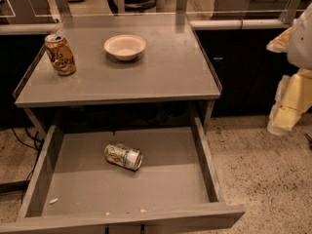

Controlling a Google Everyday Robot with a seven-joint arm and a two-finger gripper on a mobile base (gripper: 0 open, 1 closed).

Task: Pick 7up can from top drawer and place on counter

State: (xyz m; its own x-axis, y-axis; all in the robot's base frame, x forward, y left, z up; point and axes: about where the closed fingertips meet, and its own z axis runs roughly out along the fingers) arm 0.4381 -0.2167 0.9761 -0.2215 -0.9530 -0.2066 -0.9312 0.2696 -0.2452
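1. Drawer contents first: the 7up can (123, 156) lies on its side on the floor of the top drawer (73, 189). It sits a little toward 9 o'clock from the drawer's middle, with one shiny end facing roughly 4 o'clock. It is well apart from every drawer wall.
2. The top drawer is pulled out below the counter (161, 77), and its flat front panel runs along the 6 o'clock edge of my view. A few pale crumbs (52, 200) lie near that front wall, at about 7 and 6 o'clock from the can.
3. The counter lies at 12 o'clock from the drawer, flat and grey, with a thin raised rim down each side.
4. An orange-gold can (60, 54) stands upright on the counter toward 10 o'clock, just beside the left rim.
5. A pale bowl (125, 47) rests on the counter at 3 o'clock from that can, apart from it, toward the far edge.
6. My gripper (291, 99) hangs at the 3 o'clock edge of the view, white and pale yellow. It is off the counter's right side, in front of the dark-fronted cabinets (243, 67) and above the speckled floor (263, 169). It is well apart from the 7up can, and it is fully parted.
7. Dark cables (24, 140) trail over the floor at 9 o'clock from the drawer.
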